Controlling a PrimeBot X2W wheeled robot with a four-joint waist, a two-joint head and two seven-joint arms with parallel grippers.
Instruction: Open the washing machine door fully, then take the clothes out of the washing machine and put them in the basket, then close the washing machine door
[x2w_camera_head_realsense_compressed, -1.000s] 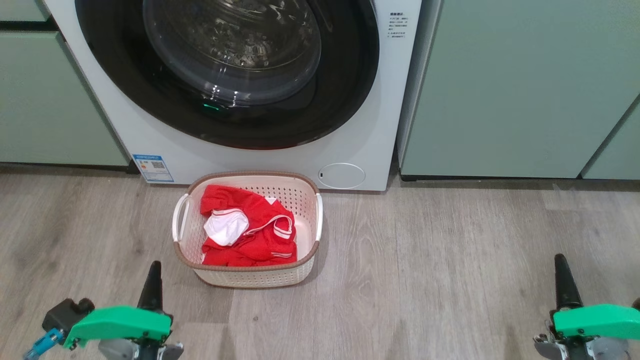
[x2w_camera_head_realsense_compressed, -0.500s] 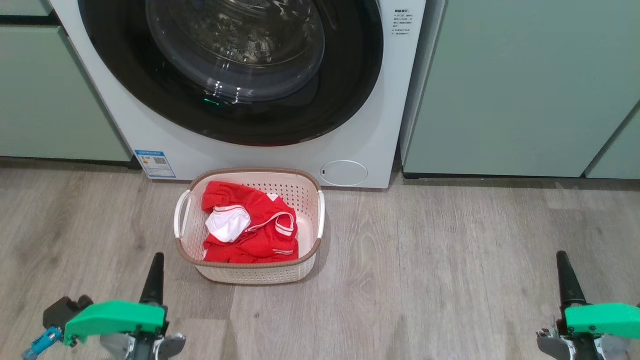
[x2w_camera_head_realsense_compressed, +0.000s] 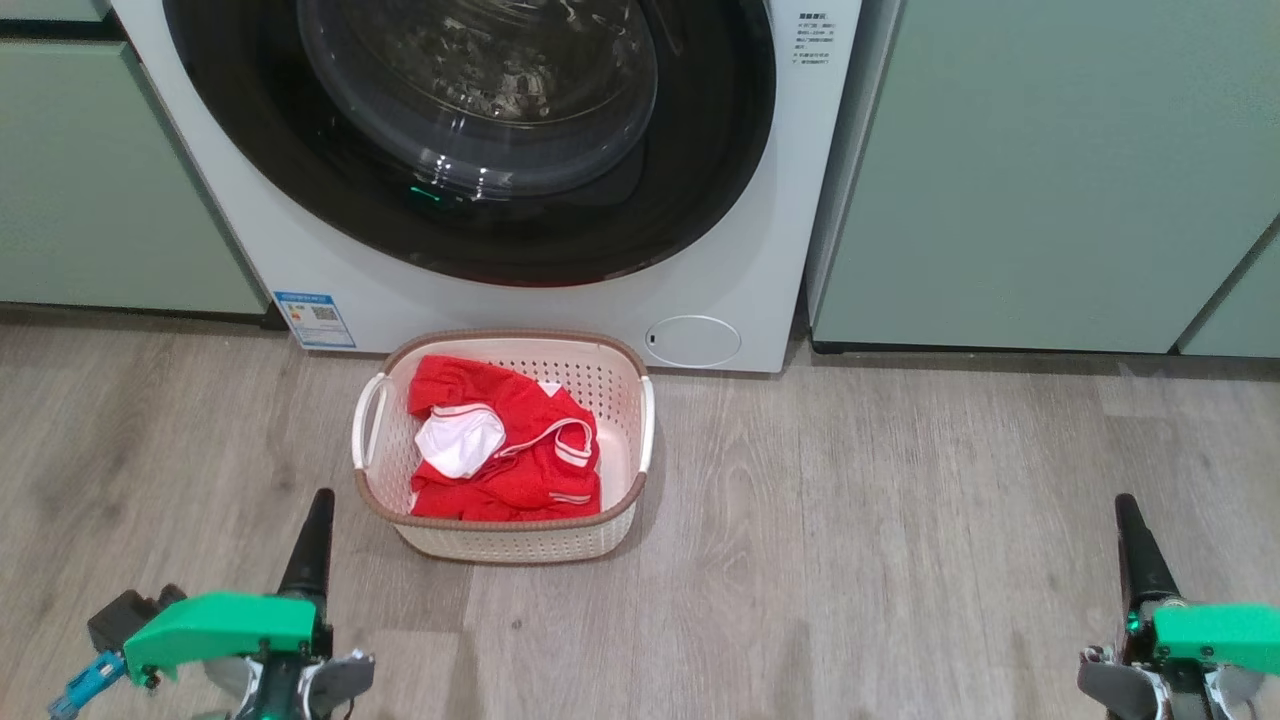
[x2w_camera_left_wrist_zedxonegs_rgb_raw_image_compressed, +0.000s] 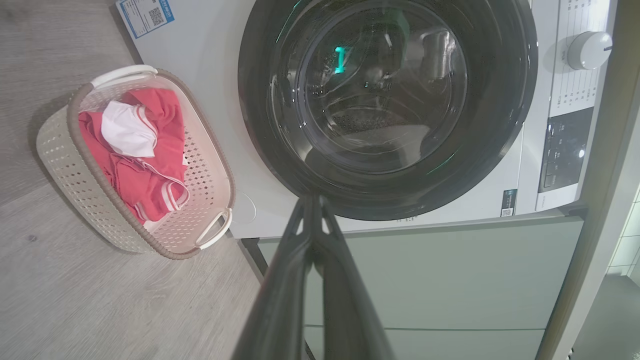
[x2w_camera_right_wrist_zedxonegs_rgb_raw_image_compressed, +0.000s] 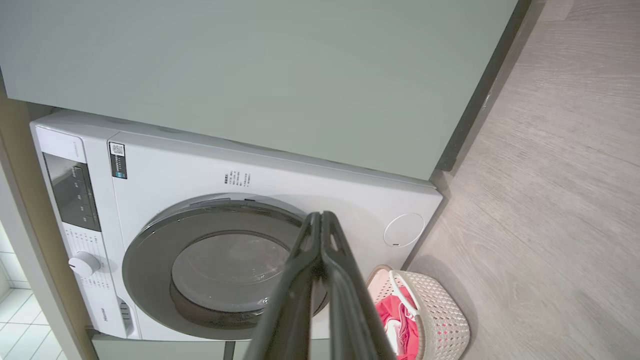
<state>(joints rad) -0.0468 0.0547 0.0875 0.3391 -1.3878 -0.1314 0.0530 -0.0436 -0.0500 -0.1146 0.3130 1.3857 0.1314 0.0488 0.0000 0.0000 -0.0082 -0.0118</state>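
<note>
The washing machine (x2w_camera_head_realsense_compressed: 760, 270) stands white between cabinets, and the washing machine door (x2w_camera_head_realsense_compressed: 700, 200), with its black rim and clear bulging window, lies closed flat against it (x2w_camera_left_wrist_zedxonegs_rgb_raw_image_compressed: 385, 100) (x2w_camera_right_wrist_zedxonegs_rgb_raw_image_compressed: 225, 270). On the floor in front sits the cream basket (x2w_camera_head_realsense_compressed: 505, 338) with the red clothes (x2w_camera_head_realsense_compressed: 520, 460) inside (x2w_camera_left_wrist_zedxonegs_rgb_raw_image_compressed: 145, 175) (x2w_camera_right_wrist_zedxonegs_rgb_raw_image_compressed: 400, 320). My left gripper (x2w_camera_head_realsense_compressed: 321, 497) is shut and empty, low and left of the basket (x2w_camera_left_wrist_zedxonegs_rgb_raw_image_compressed: 75, 165); its tips meet in the left wrist view (x2w_camera_left_wrist_zedxonegs_rgb_raw_image_compressed: 312, 200). My right gripper (x2w_camera_head_realsense_compressed: 1125, 502) is shut and empty, far right of the basket (x2w_camera_right_wrist_zedxonegs_rgb_raw_image_compressed: 440, 310); its tips touch (x2w_camera_right_wrist_zedxonegs_rgb_raw_image_compressed: 320, 216).
Pale green cabinets flank the machine on the left (x2w_camera_head_realsense_compressed: 90, 190) and on the right (x2w_camera_head_realsense_compressed: 1040, 180). A small round flap (x2w_camera_head_realsense_compressed: 693, 341) and a blue label (x2w_camera_head_realsense_compressed: 314, 319) mark the machine's lower front. Grey wood floor (x2w_camera_head_realsense_compressed: 880, 520) stretches between the grippers and to the right.
The head view has shifted slightly, so the whole picture sits a little differently. Door, basket and clothes stay as they were, and both grippers stay shut.
</note>
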